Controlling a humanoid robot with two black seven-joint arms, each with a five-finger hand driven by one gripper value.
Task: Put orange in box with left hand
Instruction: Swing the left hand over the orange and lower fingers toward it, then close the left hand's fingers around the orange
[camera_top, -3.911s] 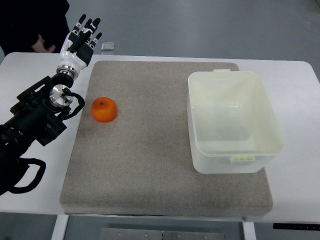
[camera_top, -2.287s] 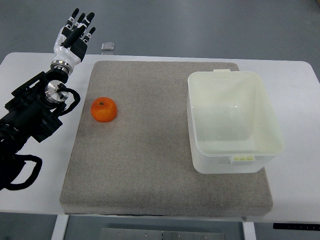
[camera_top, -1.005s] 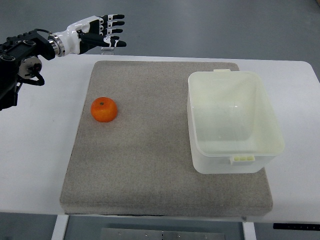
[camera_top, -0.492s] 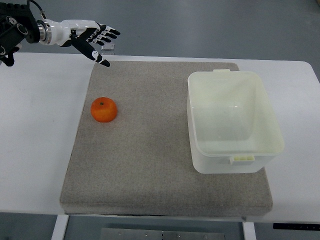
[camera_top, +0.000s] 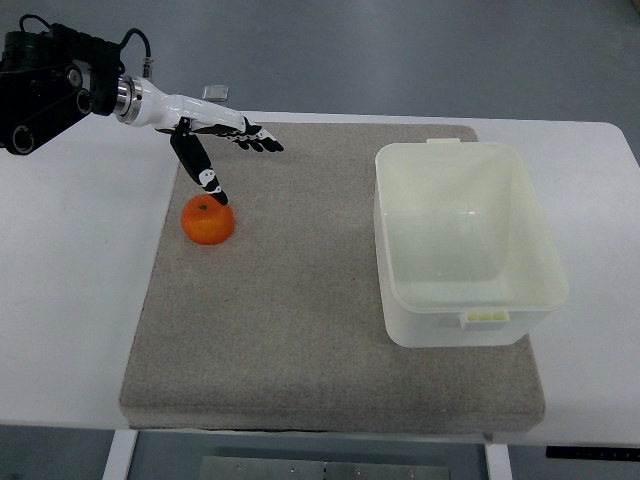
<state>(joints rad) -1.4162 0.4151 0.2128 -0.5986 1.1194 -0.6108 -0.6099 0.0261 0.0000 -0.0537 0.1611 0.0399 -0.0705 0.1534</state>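
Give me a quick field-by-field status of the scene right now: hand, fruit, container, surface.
left hand: open, fingers spread, thumb reaching down towards the fruit, nothing grasped
right hand: not in view
round orange fruit: on the mat's left part, not yet lifted
translucent white plastic box: empty, upright, on the mat's right part
grey felt mat: on the white table

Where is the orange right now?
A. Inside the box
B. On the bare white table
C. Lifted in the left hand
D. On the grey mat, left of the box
D: the orange sits on the grey mat, with the open left hand just above it and the box empty.
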